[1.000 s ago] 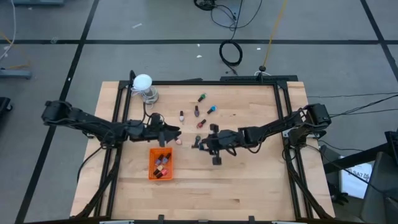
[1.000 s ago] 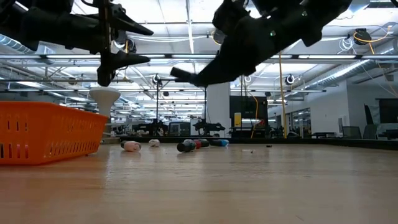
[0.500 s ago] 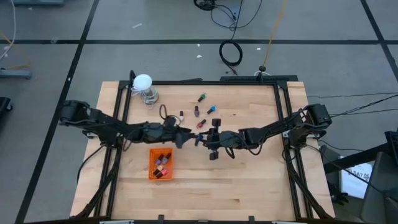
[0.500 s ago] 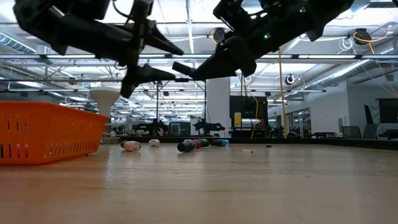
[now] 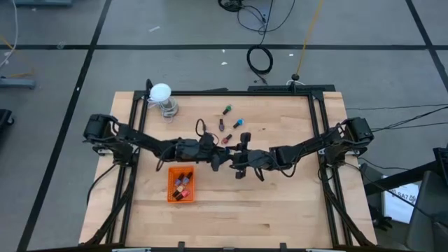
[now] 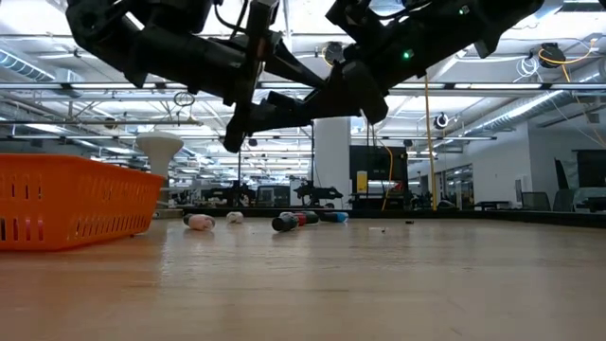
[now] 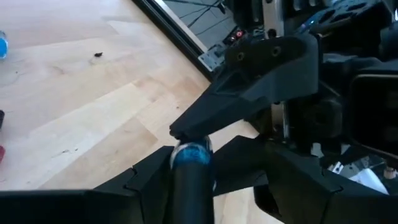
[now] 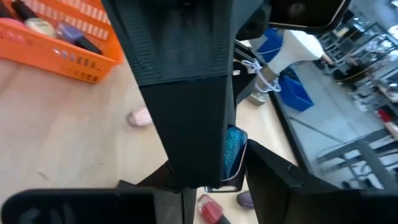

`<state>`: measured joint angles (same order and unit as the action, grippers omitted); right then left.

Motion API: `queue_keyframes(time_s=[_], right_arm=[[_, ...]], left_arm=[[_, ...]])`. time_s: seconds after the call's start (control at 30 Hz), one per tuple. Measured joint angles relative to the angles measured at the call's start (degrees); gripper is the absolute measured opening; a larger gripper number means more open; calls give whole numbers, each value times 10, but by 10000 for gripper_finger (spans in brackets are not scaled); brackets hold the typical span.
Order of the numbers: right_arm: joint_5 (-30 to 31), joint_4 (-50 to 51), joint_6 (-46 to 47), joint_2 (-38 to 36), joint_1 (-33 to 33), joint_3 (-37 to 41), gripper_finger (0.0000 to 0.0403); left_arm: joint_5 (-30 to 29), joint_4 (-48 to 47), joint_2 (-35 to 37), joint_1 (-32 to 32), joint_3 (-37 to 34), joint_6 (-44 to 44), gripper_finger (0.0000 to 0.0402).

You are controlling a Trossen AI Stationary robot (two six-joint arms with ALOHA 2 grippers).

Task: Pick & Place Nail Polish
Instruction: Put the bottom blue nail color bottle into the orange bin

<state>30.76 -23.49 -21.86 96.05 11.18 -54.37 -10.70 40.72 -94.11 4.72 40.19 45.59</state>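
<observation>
Table (image 5: 280,203): wooden top with a dark frame, both arms reaching in to meet near its middle.
Left arm: stretches from the left edge toward the centre, passing just beyond the far side of the orange tray.
White ball (image 5: 161,92): sits on its clear stand at the far left corner, well apart from the grippers.
Orange tray (image 5: 170,187): lies at the near left of centre, with several small bottles (image 5: 183,183) inside.
Left gripper (image 5: 221,158): hangs above the table just beside the right gripper, fingers spread on either side of the teal bottle; the left wrist view shows the bottle end-on between them.
Teal bottle (image 8: 235,152): glittery nail polish, held in the air over the centre of the table, between the two grippers.
Right gripper (image 5: 237,160): faces the left gripper tip to tip, fingers pinching the teal bottle.
Loose bottles (image 5: 222,125): a handful of nail polish bottles lie scattered on the wood beyond the grippers, toward the far edge; the low view shows them on their sides, a pale one (image 6: 200,222) to the left of the dark and red ones.
Right arm: runs from the right edge in toward the centre.
</observation>
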Motion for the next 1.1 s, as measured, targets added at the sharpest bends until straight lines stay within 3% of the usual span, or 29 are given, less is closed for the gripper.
queue_keyframes(time_s=[0.23, 0.53, 0.63, 0.83, 0.93, 1.1], right_arm=[[14, -3, -14, 0, 7, 0, 99], [22, 1, -20, 0, 10, 0, 99], [25, 5, -17, 0, 15, 0, 105], [45, 30, 97, -1, 34, -3, 197], [51, 60, 142, -8, 42, -3, 229], [40, 133, 191, -33, 50, 0, 250]], left_arm=[[58, 1, 0, -22, 2, 21, 216], [67, -8, 0, -40, 2, 22, 50], [92, -7, 0, -52, 2, -8, 50], [150, -10, 14, -68, 2, -88, 50], [145, -30, 34, -68, 2, -121, 50], [83, -120, 86, -71, 2, -155, 50]])
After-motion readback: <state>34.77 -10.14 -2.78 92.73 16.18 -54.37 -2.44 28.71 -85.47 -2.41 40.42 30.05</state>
